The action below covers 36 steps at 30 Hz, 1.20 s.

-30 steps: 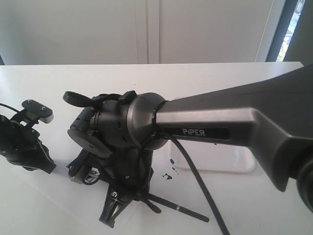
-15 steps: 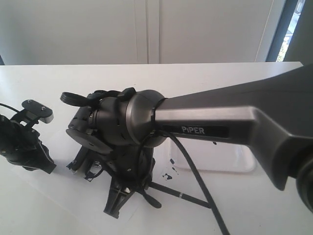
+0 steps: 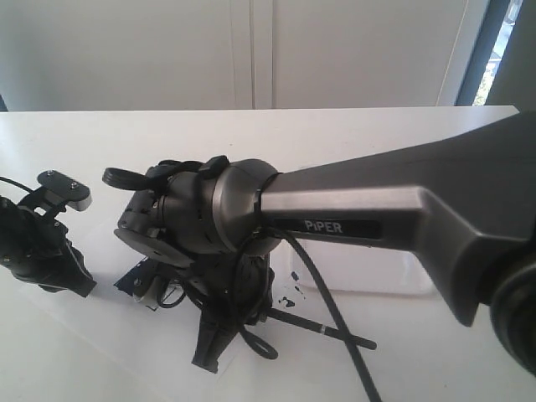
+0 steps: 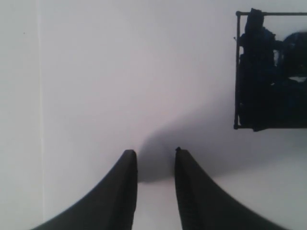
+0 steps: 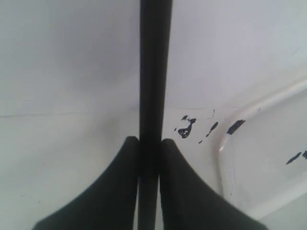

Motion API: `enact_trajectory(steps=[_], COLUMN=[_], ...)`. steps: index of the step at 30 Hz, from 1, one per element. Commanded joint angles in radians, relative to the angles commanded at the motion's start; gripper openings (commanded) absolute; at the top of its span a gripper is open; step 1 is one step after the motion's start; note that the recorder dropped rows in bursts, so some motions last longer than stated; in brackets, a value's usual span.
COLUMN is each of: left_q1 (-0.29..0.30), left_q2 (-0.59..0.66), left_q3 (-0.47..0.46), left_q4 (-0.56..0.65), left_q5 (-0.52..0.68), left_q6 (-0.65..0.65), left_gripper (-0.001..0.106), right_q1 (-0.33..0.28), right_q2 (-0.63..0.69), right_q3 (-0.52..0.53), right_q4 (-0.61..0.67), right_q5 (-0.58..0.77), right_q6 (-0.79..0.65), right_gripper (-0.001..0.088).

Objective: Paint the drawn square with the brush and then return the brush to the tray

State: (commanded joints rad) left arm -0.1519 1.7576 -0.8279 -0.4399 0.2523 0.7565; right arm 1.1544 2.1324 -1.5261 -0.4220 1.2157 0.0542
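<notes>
Fingers (image 5: 120, 191) of the right gripper (image 5: 149, 143) are clenched on the black handle of the brush (image 5: 154, 72), which runs straight out between them and past the edge of the right wrist view; its tip is out of sight. In the exterior view the right arm (image 3: 394, 209), marked PIPER, reaches across the middle of the white table (image 3: 335, 134) with its gripper pointed down; the brush handle juts out sideways from under it, low over the surface and just in front of the tray (image 5: 268, 163); whether the brush touches the surface cannot be told. The tray, glossy white with a raised rim, lies close beside the held brush, most of it hidden beneath the arm in the exterior view; a few dark paint flecks (image 5: 186, 128) mark the surface between brush and tray, and more dot the tray's floor.

The left gripper (image 4: 153, 152) hangs over the paper sheet (image 4: 134, 72) with its fingers parted and nothing between them; the drawn square (image 4: 271, 72), its thin black outline filled with dark blue smears, sits on the paper well apart from those fingertips and is cut off by the frame edge. In the exterior view only part of the left arm shows, at the far left edge, apart from the right arm.
</notes>
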Motion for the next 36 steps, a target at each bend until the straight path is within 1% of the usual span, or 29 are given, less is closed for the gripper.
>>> enact_trajectory(steps=[4,13,20,25,31,36], left_q1=[0.000,0.000,0.000,0.000,0.000,0.000], left_q2=[0.000,0.000,0.000,0.000,0.000,0.000], left_q3=[0.000,0.000,0.000,0.000,0.000,0.000], left_q4=[0.000,0.000,0.000,0.000,0.000,0.000], left_q5=[0.002,0.000,0.000,0.002,0.002,0.002], left_q6=[0.000,0.000,0.000,0.000,0.000,0.000], left_gripper=[0.034,0.034,0.034,0.034,0.034,0.034], right_q1=[0.000,0.000,0.000,0.000,0.000,0.002], right_q2=[0.004,0.004,0.006,0.010,0.053,0.046], right_q3=[0.000,-0.041,-0.056,-0.056,-0.056,-0.056], right_q4=[-0.004,-0.017,0.010,0.010,-0.009,0.002], right_q5=[-0.037,-0.045,-0.003,-0.010,0.005,0.005], right_q6=[0.018,0.028,-0.002,-0.002,-0.004,-0.002], right_gripper=[0.0000,0.0000,0.0000,0.0000,0.0000,0.0000])
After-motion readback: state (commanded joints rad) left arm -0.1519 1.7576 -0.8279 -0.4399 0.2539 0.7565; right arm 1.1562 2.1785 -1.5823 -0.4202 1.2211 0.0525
